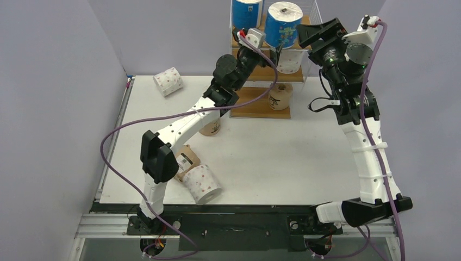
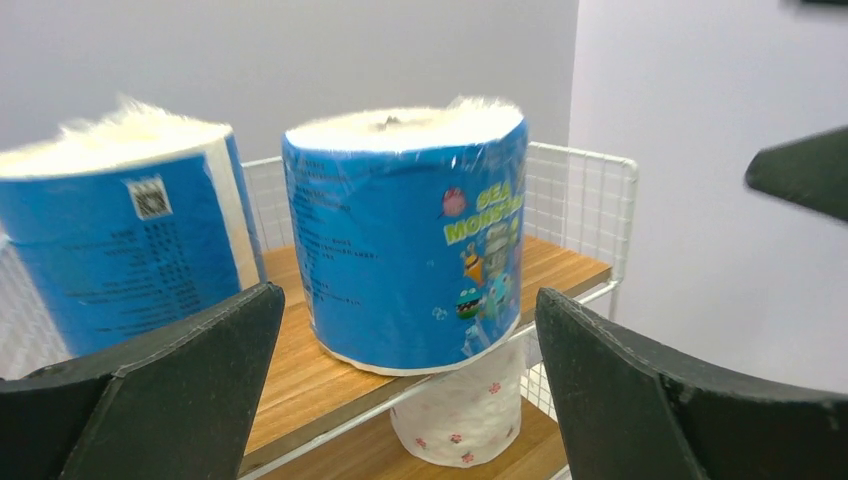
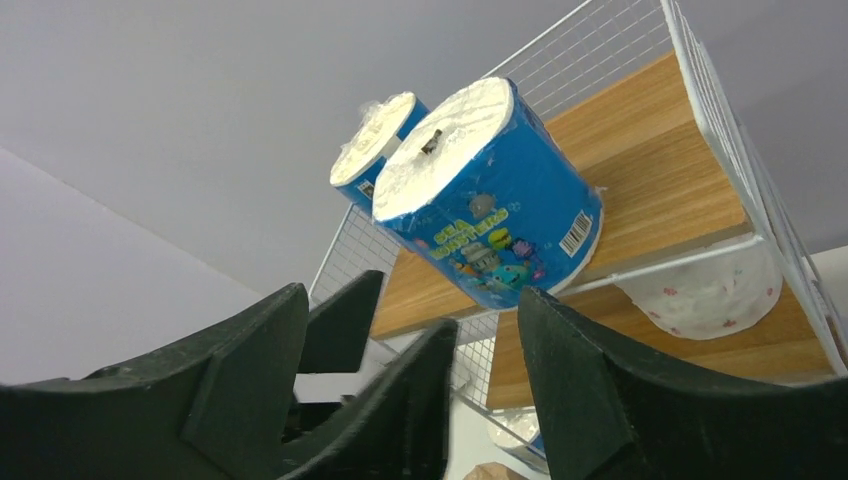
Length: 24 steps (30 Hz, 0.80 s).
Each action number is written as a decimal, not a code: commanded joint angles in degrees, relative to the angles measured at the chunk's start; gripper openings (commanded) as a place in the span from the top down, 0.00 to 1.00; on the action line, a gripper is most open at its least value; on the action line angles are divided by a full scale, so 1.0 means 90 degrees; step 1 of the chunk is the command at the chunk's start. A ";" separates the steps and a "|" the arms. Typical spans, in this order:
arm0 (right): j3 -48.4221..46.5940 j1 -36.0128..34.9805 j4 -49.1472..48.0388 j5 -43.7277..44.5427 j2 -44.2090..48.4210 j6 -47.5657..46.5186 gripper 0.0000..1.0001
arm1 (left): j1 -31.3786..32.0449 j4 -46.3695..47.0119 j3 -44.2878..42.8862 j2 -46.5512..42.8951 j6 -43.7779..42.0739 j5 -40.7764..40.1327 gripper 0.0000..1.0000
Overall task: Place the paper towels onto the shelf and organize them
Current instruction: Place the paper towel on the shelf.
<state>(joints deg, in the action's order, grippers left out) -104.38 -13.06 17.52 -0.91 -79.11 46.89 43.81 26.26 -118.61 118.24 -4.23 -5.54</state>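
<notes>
The shelf (image 1: 255,106) stands at the table's far side. Two blue paper towels (image 1: 247,13) (image 1: 284,25) stand upright on its top board. A white pink-dotted roll (image 1: 290,60) sits on the middle board and a brown roll (image 1: 280,97) on the bottom one. My left gripper (image 1: 270,48) is open just in front of the right-hand blue roll (image 2: 410,240), its fingers (image 2: 190,390) wide on either side and clear of it. My right gripper (image 1: 313,33) hangs open beside the shelf's right end, with nothing between its fingers (image 3: 600,390).
On the table lie a pink-dotted roll (image 1: 168,81) at the far left, a brown roll (image 1: 211,128) under my left arm, and another brown roll (image 1: 186,161) next to a pink-dotted one (image 1: 202,184) near the front. The two grippers are close together by the shelf.
</notes>
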 commanded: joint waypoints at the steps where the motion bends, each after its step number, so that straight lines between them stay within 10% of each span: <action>1: 0.0895 0.0008 -0.1495 0.0156 0.0731 -0.0112 0.29 | 0.0191 0.0288 0.0426 -0.1235 -0.0333 0.0102 0.03; 24: 0.1806 -0.0601 -0.1497 0.1055 0.0687 -0.2809 0.16 | 0.0320 -0.1488 0.7459 -0.7906 0.2247 -0.1524 0.04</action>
<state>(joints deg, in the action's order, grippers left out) -86.24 -17.12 6.09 5.45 -70.13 27.03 46.81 20.38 -57.36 52.62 10.48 -16.64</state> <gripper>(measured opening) 0.843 0.966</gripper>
